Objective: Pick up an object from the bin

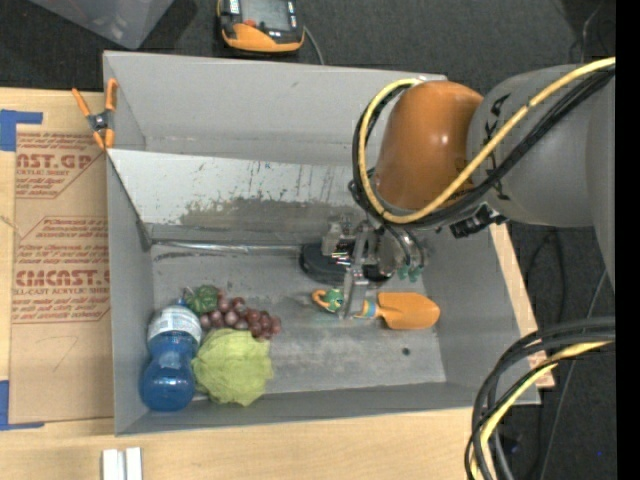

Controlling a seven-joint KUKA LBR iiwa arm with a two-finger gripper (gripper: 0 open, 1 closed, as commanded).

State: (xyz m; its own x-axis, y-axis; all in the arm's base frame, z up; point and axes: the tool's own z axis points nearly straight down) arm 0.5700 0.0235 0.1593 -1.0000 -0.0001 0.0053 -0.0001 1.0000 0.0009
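At your left corner: blue bottle [166,364], lettuce head [234,366] touching it, purple grapes [240,318] just beside. Mid-bin: gripper [352,301] low over the handle end of the orange scoop [407,310]; whether spread or closed, you cannot tell.

Arm [540,148] in from right; orange-covered wrist [430,148] above pincer [352,303], pointing down.

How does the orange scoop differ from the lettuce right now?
The scoop is orange and flat; the lettuce is green, rounded and crinkled. The scoop lies mid-floor of the bin, beside the claw; the lettuce sits in the view's lower left corner against the bottle, apart from the claw. Both rest on the floor.
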